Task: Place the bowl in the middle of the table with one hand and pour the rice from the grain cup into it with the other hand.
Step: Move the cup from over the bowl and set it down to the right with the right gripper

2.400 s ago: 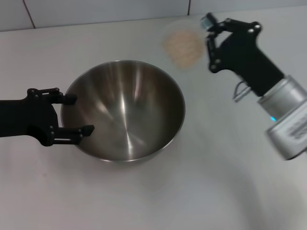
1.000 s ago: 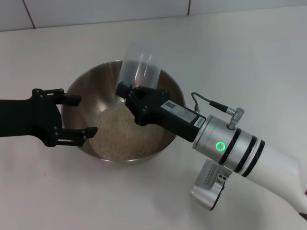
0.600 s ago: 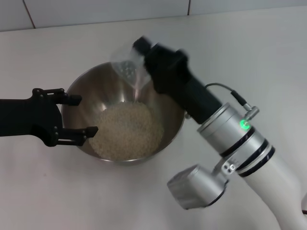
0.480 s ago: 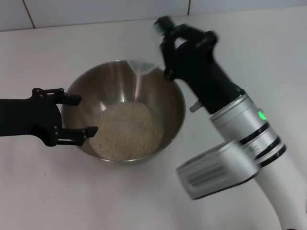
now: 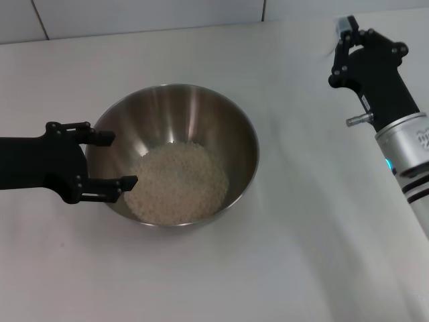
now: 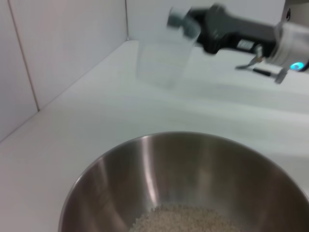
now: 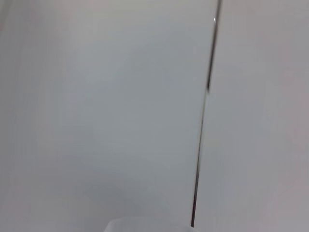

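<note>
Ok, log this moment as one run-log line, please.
rice: in bowl | left gripper: open, at bowl rim | right gripper: holds empty grain cup, far right | table

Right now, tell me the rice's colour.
Off-white rice in the bowl; head view shows it best.

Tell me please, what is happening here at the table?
The left end effector is open around the rim of the steel bowl, which sits on the white table with a heap of rice inside. The right end effector is at the far right of the table, holding the clear cup, which looks empty. The pouring seems done.
</note>
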Controlling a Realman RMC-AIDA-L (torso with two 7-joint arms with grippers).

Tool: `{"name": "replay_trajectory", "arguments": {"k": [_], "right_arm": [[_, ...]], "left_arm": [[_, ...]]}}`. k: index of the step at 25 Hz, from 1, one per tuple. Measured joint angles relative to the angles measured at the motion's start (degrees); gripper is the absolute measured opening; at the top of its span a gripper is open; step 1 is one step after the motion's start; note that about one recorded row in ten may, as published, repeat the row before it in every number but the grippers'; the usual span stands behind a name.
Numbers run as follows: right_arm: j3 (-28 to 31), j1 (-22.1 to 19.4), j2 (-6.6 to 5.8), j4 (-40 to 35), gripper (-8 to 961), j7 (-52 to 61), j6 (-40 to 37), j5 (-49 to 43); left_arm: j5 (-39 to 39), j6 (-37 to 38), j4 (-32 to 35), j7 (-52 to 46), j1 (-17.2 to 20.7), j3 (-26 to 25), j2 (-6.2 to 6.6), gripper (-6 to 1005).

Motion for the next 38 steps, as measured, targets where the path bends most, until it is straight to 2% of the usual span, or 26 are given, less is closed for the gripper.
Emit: {"name": "replay_trajectory", "arguments": {"k": [3,4,8,14,19,21,26,32,35,38], "right_arm": [[-0.4,3.3,-0.27,6.1,11,10.4,7.9,-1.6],[-0.4,3.3,-0.27,6.1,16,10.4,7.9,-1.6],[-0.5,5.9,-0.28,7.9,35,14.8,15.6,-7.4],[-0.5,7.4,-0.16,7.6,64,15.2,21.2,-9.9],[-0.9,7.3,0.06,7.3,87,15.4,22.6,-9.9],[-0.9,6.5,0.1,6.9,97,15.4,22.6,-9.9],[-1.0,3.8,0.15,5.7,192,15.8,22.4,-9.9],[-0.5,-1.1,0.16,3.9,305,16.8,19.3,-10.5],[-0.3,-4.5,0.18,4.4,415,20.3,14.6,-10.5],[1.2,-8.4,0.29,7.2,526,28.3,1.8,-10.3]], "left_arm": [[0.0,-0.1,-0.3,0.1,-0.3,0.0,-0.09,842],[0.0,-0.1,-0.3,0.1,-0.3,0.0,-0.09,842],[0.0,-0.2,-0.3,0.1,-0.5,0.0,-0.1,842],[0.0,-0.2,-0.4,0.1,-0.5,0.2,-0.1,842],[0.0,-0.2,-0.4,0.1,-0.6,0.7,-0.1,842],[0.0,-0.2,-0.6,0.1,-0.6,0.7,-0.1,842],[0.0,-0.2,-0.9,0.1,-0.6,0.7,-0.09,842],[0.0,-0.2,-0.9,0.1,-0.6,0.7,-0.05,842],[0.0,-0.1,-0.9,0.1,-0.6,0.7,0.0,842],[0.0,-0.1,-0.9,0.1,-0.6,0.7,0.0,842]]}}
